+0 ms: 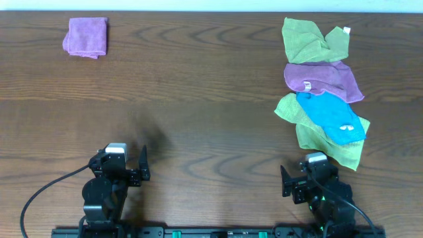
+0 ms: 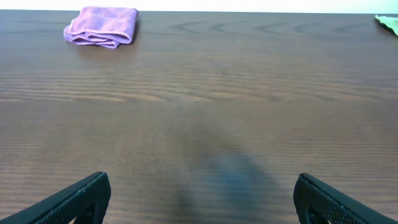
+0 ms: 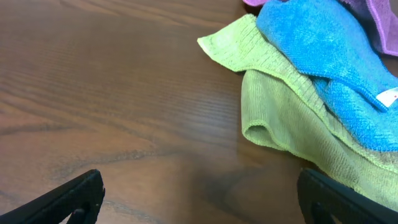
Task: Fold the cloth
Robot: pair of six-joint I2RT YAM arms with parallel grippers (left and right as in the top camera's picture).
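Two grippers are parked at the table's near edge, the left gripper [image 1: 137, 165] and right gripper [image 1: 291, 183] both spread wide and empty. The cloth [image 1: 86, 37] is seen folded at the far left corner, well apart from a pile of green, purple and blue cloths [image 1: 322, 99] on the right.

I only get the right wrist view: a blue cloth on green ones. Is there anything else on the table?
Observer: Yes, a folded mauve microfibre cloth lies alone at the far left corner of the wooden table.
Operator: Is either gripper holding it?
Observer: No. The left gripper is open and empty, near the table's front edge, well short of it.
Operator: Do more cloths lie beyond the blue one?
Observer: A purple cloth with a small white tag lies just behind the blue cloth, and another crumpled green cloth behind that.
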